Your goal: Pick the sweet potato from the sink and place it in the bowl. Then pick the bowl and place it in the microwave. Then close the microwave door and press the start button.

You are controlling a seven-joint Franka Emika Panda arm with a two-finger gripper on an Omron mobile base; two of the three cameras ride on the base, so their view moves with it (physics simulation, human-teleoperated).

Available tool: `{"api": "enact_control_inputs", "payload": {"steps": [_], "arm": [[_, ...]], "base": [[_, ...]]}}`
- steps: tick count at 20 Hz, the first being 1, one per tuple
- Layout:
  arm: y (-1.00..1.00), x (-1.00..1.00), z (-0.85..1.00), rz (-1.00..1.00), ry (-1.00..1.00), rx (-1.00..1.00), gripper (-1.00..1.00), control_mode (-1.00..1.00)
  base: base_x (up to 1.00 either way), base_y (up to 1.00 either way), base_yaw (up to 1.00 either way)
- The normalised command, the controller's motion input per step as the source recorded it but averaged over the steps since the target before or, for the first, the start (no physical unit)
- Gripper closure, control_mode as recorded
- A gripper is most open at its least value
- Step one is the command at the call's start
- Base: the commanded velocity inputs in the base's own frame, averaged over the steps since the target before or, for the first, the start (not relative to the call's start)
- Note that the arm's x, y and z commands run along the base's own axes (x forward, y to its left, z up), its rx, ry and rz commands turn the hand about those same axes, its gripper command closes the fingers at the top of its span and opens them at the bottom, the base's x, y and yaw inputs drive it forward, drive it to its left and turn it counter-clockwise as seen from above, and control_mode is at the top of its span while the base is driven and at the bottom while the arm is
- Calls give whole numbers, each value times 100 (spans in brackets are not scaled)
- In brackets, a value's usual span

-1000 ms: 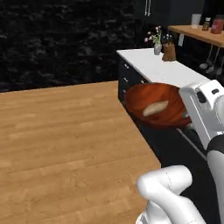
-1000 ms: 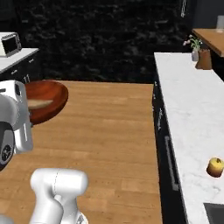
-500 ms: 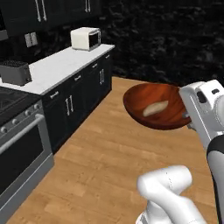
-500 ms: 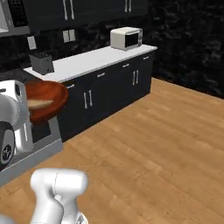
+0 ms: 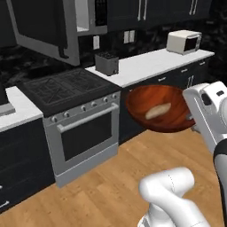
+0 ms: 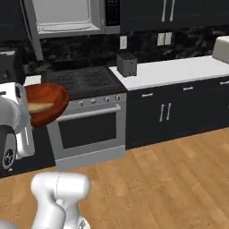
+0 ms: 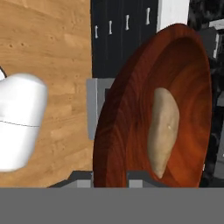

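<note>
The gripper (image 7: pixel 109 175) is clamped on the near rim of the bowl (image 5: pixel 162 115), carrying it in the air in front of the stove (image 5: pixel 75 119). The sweet potato (image 7: pixel 162 131) lies inside the bowl. The left base view shows the microwave door (image 5: pixel 42 26) swung open; the right base view shows the microwave (image 6: pixel 67 18) cavity.

End effector (image 7: pixel 109 177) clamped, arm raised
</note>
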Motion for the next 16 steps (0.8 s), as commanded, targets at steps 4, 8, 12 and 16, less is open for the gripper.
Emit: {"api": "enact_control_inputs", "payload": {"steps": [4, 8, 12, 16], "arm": [[0, 0, 0, 0, 0, 0, 100, 100], [0, 0, 0, 0, 0, 0, 100, 100], [0, 0, 0, 0, 0, 0, 100, 100], [0, 0, 0, 0, 0, 0, 100, 100]], "base": [[67, -74, 52], [54, -92, 48], [91, -55, 50], [92, -52, 55]]}}
